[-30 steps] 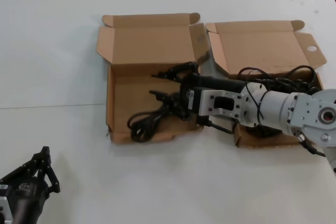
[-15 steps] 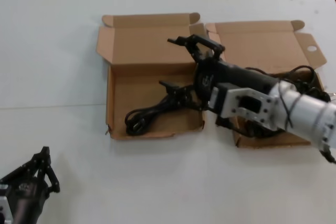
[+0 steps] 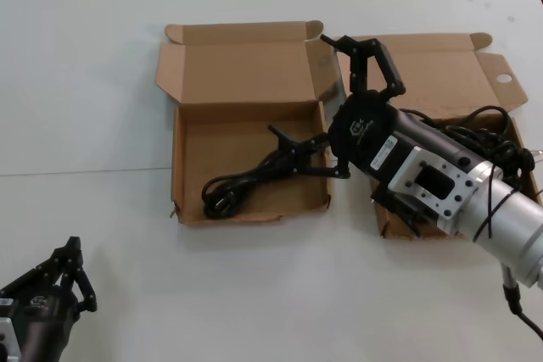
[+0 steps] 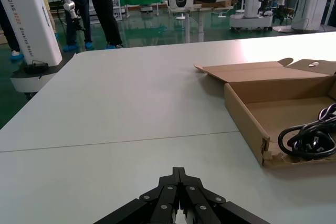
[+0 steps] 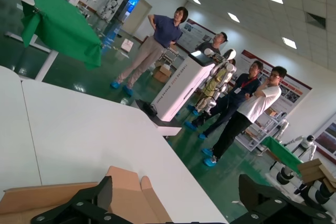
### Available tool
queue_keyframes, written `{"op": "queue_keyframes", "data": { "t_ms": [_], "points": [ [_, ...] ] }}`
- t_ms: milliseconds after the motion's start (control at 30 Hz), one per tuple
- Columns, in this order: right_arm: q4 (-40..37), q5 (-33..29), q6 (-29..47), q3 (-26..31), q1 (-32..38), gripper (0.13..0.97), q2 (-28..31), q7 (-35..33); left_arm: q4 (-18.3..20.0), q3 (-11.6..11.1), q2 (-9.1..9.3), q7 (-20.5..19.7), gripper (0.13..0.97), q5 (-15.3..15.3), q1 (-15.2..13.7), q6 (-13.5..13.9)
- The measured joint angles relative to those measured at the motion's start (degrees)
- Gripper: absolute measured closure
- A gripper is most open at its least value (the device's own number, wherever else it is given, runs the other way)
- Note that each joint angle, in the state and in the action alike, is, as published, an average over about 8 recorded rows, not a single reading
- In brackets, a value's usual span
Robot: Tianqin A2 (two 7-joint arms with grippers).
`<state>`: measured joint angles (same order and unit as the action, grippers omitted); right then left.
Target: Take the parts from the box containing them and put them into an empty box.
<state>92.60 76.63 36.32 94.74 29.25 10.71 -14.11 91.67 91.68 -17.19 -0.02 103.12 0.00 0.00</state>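
Left gripper [image 3: 72,273] is sitting parked at approx 7 o'clock on the worktop [image 3: 85,82], fingers pressed together w/ nothing between them, well apart from both boxes.

Next over, the ragged-front box [image 3: 182,171] is lying open w/ one black cable bundle [image 3: 246,180] resting on its floor, running from approx 8 o'clock near the torn front wall up toward 2 o'clock. So it's no longer really empty.

Right gripper [image 3: 327,91] is hanging over the seam between the two boxes, jaws spread wide, gripping nothing. One finger is reaching up by the lid flaps at 12 o'clock; the other is pointing low toward the bundle's near end, just beside it. Can't tell if it's touching.

Far right, the box w/ the round-holed flap [image 3: 501,82] is sitting at approx 3 o'clock, w/ more cables [image 3: 475,125] piled inside, partly hidden behind the arm.

Judging by that: one drop-off looks done, and the arm appears to be between release and the next pick. Next move calls for swinging the open gripper to 3 o'clock over the remaining cables, lowering onto one loop and closing on that bundle alone, w/o snagging its neighbours.
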Motion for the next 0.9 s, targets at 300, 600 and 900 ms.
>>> {"op": "queue_keyframes", "data": {
  "t_ms": [300, 600, 900],
  "points": [
    [0.0, 0.7, -1.0, -0.1, -0.8, 0.200, 0.2, 0.0, 0.0, 0.0, 0.00, 0.0, 0.903, 0.0, 0.0, 0.0],
    [-0.1, 3.4, -4.6, -0.4, -3.7, 0.136, 0.8, 0.0, 0.0, 0.0, 0.00, 0.0, 0.847, 0.0, 0.0, 0.0],
    [-0.2, 6.5, -8.9, -0.8, -7.2, 0.131, 1.6, 0.0, 0.0, 0.0, 0.00, 0.0, 0.708, 0.0, 0.0, 0.0]
  ]
}}
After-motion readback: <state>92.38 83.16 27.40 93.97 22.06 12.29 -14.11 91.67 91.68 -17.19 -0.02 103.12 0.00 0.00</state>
